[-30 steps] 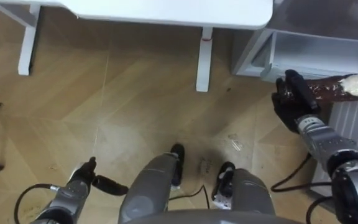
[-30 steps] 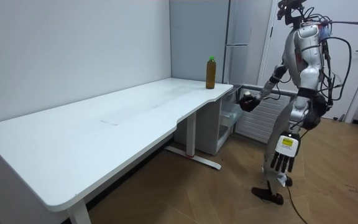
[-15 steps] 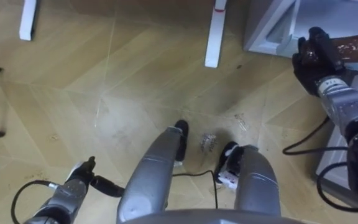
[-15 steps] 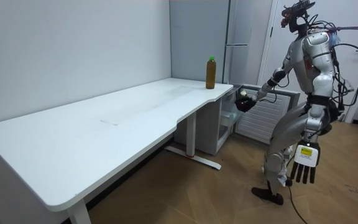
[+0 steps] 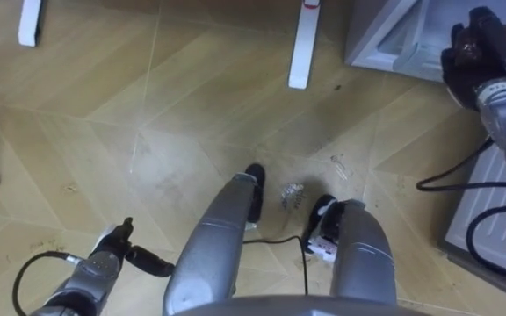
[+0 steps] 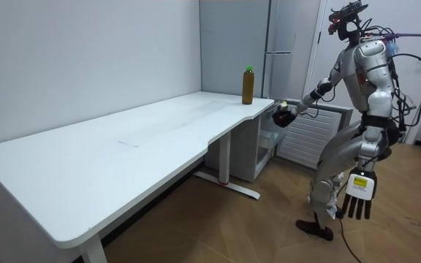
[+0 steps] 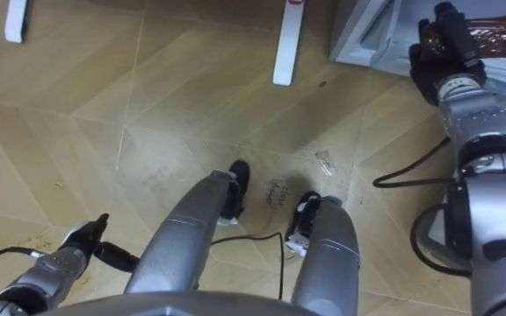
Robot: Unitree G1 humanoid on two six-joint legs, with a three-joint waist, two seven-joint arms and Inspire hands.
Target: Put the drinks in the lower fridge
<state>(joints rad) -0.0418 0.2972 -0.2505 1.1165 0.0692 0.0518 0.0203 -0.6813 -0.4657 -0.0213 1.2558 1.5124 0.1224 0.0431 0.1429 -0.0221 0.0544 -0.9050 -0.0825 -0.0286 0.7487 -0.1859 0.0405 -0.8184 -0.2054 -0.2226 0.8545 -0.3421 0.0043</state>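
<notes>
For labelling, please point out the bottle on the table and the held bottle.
bottle on the table (image 6: pixel 248 88): room view, its brown body.
held bottle (image 7: pixel 503 37): right eye view, its brown body.
</notes>
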